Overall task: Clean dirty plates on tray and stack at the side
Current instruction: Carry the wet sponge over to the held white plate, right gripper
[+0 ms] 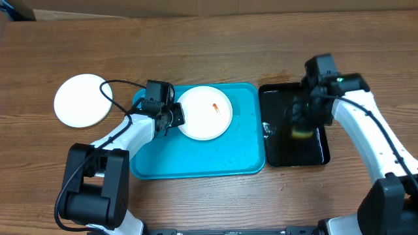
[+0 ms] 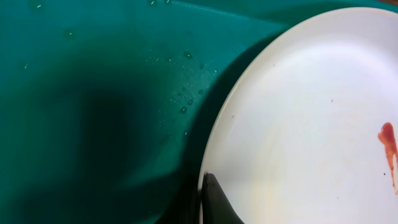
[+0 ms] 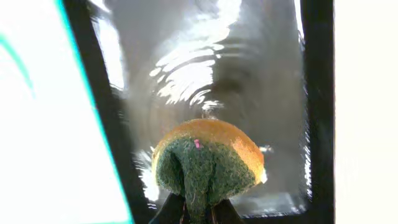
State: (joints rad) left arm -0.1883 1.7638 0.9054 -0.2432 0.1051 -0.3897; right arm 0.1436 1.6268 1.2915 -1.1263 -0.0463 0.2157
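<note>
Right now your left end effector (image 1: 175, 118) is clamped on the left rim of the dirty plate (image 1: 199, 123). That plate sits on the turquoise tray (image 1: 196, 160), with an orange-red smear (image 1: 215, 108) right of its centre. Your right end effector (image 1: 302, 126) is closed on a yellow-and-green sponge (image 3: 205, 158) over the black tray (image 1: 281, 147), where the water shows ripples. A second white plate (image 1: 81, 100) rests on the worktop (image 1: 196, 52), well left of the turquoise tray.

No text, label or number is readable.
</note>
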